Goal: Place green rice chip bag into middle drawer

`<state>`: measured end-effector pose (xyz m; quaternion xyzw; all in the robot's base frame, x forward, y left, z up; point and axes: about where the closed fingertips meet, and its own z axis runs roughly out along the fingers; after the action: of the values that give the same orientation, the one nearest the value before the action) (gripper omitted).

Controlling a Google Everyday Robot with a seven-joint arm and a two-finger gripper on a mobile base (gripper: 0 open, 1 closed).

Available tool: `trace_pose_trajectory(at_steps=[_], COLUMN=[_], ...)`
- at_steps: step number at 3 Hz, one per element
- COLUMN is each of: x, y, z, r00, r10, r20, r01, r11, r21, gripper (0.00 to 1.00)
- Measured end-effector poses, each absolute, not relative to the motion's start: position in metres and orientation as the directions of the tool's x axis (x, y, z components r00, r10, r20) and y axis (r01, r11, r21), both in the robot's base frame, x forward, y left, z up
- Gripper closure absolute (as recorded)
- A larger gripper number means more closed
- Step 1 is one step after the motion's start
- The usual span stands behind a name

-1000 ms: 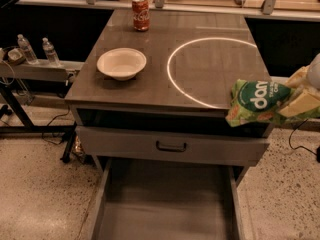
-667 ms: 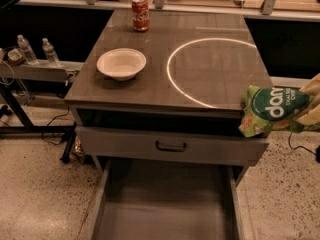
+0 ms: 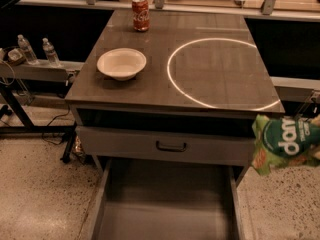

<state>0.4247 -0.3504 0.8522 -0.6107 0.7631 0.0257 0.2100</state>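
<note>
The green rice chip bag (image 3: 285, 143) hangs in the air at the right edge of the view, beside the cabinet's right front corner and level with the closed drawer front. My gripper (image 3: 315, 134) is at the far right edge, mostly out of frame, shut on the bag's right side. The middle drawer (image 3: 165, 209) is pulled out at the bottom centre, a wide grey tray with a bare floor. The bag is above and to the right of the drawer's right wall (image 3: 235, 204), not over its floor.
A closed grey drawer front with a dark handle (image 3: 171, 146) sits above the open drawer. On the table top (image 3: 210, 19) stand a white bowl (image 3: 121, 63), a red soda can (image 3: 140, 14) and a white painted ring (image 3: 215, 74). Water bottles (image 3: 36, 50) stand on a shelf at left.
The gripper has carried the bag down and to the right, from the table top's right front corner to beside the drawer front. Nothing else has moved.
</note>
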Motion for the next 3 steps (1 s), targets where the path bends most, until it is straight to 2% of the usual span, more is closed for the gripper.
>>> trace_pose_trajectory(at_steps=[2,3], x=[0.364,0.348], y=[-0.312,-0.256], z=[0.754,0.702], r00=[-0.098,-0.049], r10=[-0.922,-0.896], r20=[-0.376,-0.441], r01=[-0.990,-0.998], r11=[0.130,0.063], r21=[-0.062,-0.018], gripper=[1.00,1.00])
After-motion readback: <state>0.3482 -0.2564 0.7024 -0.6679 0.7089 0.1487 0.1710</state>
